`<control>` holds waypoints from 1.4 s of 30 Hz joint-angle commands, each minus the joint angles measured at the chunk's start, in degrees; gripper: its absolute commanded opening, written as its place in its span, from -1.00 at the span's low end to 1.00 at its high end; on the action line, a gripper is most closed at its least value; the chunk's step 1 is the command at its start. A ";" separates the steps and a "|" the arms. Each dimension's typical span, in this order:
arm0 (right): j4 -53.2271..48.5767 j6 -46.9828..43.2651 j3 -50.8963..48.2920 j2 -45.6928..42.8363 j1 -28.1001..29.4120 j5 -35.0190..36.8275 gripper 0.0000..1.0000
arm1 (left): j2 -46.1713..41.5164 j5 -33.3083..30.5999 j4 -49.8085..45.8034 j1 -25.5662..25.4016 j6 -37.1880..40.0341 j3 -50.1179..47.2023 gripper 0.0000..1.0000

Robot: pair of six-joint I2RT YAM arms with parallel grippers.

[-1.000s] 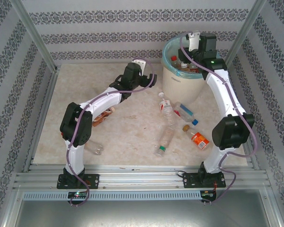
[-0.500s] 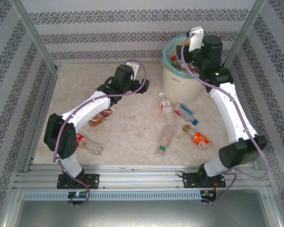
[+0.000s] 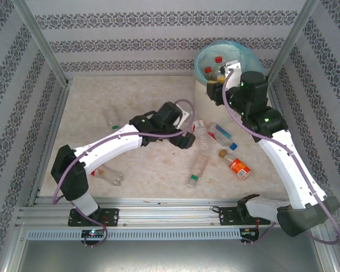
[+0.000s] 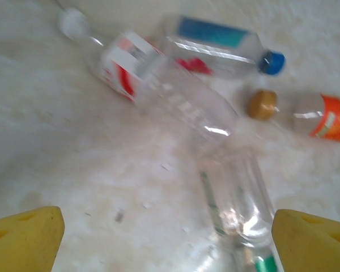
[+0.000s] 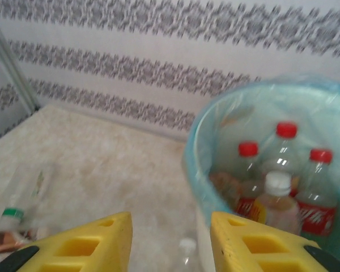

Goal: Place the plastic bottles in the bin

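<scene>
Two arms lean forward. The left one stretches low across the table [image 3: 90, 96], its left gripper [image 4: 170, 232] spread wide and empty above a clear bottle [image 4: 238, 198] among loose plastic bottles [image 4: 215, 42]. The right gripper [image 5: 170, 238] hovers part-open, empty, beside the bin [image 5: 195, 147] holding red-capped bottles [image 5: 280, 147].

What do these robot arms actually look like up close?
The left arm and right arm have white shells, black joints and a looping lilac cable. The left gripper and right gripper have blocky yellow fingers.
</scene>
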 commanded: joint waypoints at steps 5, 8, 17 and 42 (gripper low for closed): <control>-3.57 4.81 -7.47 -7.71 1.16 3.26 -0.16 | 5.67 -1.49 4.48 -1.93 -12.06 -2.39 0.93; -4.46 4.84 -8.74 -10.15 1.24 4.01 -0.16 | 9.56 -3.62 8.41 -1.93 -15.77 -0.94 0.95; -4.79 2.86 -12.72 -15.70 1.06 4.26 -0.11 | 23.91 -5.27 8.41 -1.93 -20.58 11.37 0.97; -3.64 3.19 -14.29 -15.94 -1.25 0.33 -0.08 | 36.73 -6.43 3.78 -1.92 -23.01 25.38 1.00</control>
